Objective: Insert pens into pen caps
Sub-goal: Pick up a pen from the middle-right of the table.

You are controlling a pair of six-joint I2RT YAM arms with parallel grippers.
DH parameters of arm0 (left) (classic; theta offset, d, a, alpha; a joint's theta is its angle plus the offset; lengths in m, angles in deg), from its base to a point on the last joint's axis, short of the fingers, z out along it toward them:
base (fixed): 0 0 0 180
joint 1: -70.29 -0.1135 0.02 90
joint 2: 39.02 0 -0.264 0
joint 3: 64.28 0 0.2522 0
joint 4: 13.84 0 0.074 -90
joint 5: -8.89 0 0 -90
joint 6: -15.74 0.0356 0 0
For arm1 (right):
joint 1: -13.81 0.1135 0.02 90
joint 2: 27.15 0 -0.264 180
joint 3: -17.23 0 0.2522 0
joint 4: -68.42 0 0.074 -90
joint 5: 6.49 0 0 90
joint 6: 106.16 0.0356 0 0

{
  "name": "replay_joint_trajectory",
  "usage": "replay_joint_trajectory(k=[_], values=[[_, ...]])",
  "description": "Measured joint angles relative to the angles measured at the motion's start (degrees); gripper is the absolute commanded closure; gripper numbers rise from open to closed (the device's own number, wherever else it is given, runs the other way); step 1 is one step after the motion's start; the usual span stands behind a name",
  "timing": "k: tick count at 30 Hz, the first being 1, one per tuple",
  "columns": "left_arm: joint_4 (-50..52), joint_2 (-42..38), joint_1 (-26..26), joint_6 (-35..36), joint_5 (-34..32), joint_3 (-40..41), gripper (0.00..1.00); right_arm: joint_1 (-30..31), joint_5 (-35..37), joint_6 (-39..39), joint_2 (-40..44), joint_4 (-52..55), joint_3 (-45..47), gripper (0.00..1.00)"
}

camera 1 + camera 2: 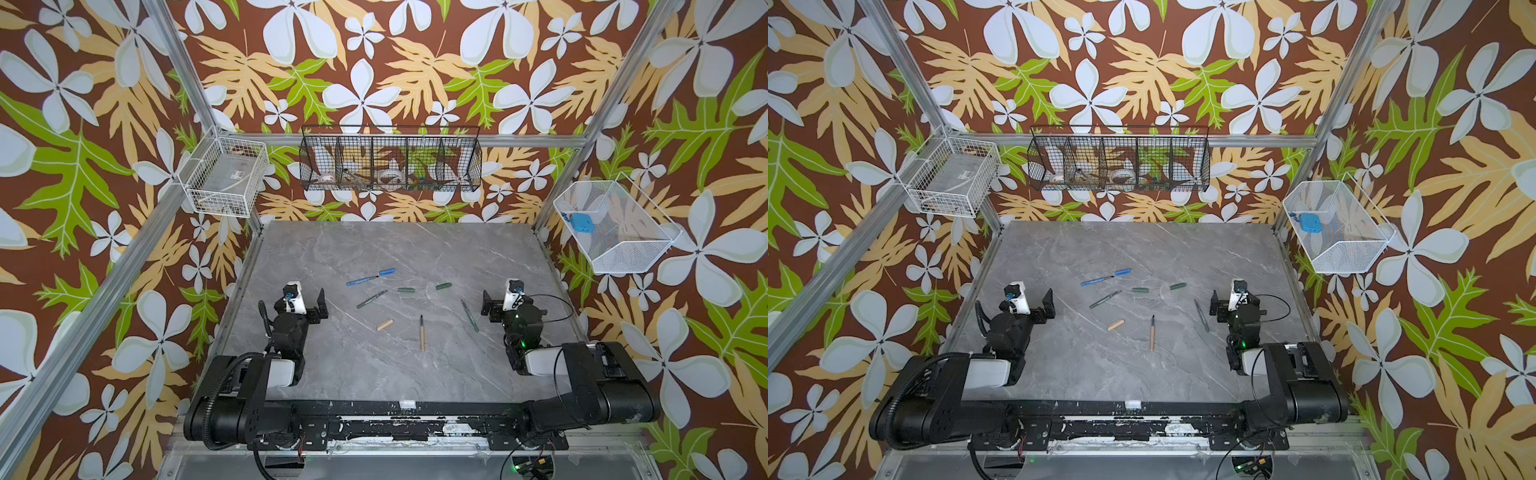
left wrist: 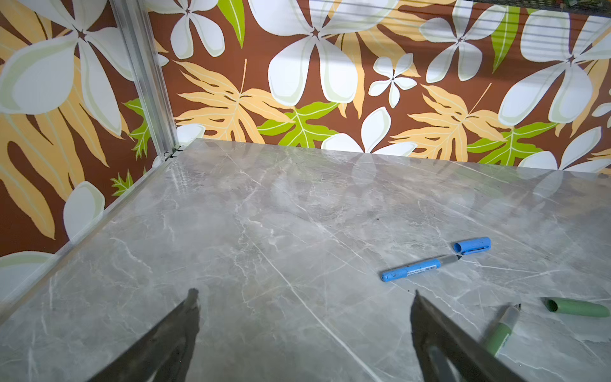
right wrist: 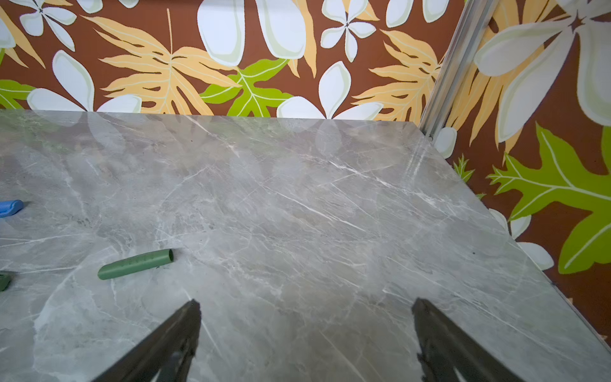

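Blue pen (image 2: 411, 269): tip just beside blue cap (image 2: 472, 245) mouth, touching perhaps; align axes first.
Left gripper (image 2: 305, 294), right gripper (image 3: 305, 302): both splayed, empty.

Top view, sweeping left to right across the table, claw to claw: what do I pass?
Left claw, blue pen, blue cap, left green cap, tan pen, right green cap, right green pen, right claw. Skipped for overlap: other green pen, tan cap.
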Motion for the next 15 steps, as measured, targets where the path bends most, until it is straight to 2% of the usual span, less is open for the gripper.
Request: replay_joint_trajectory(k=[15], values=[[0.0,0.0,0.0,0.0,0.15,0.0,0.0,0.13,0.83,-0.04,0.0,0.0,0.0,0.0]])
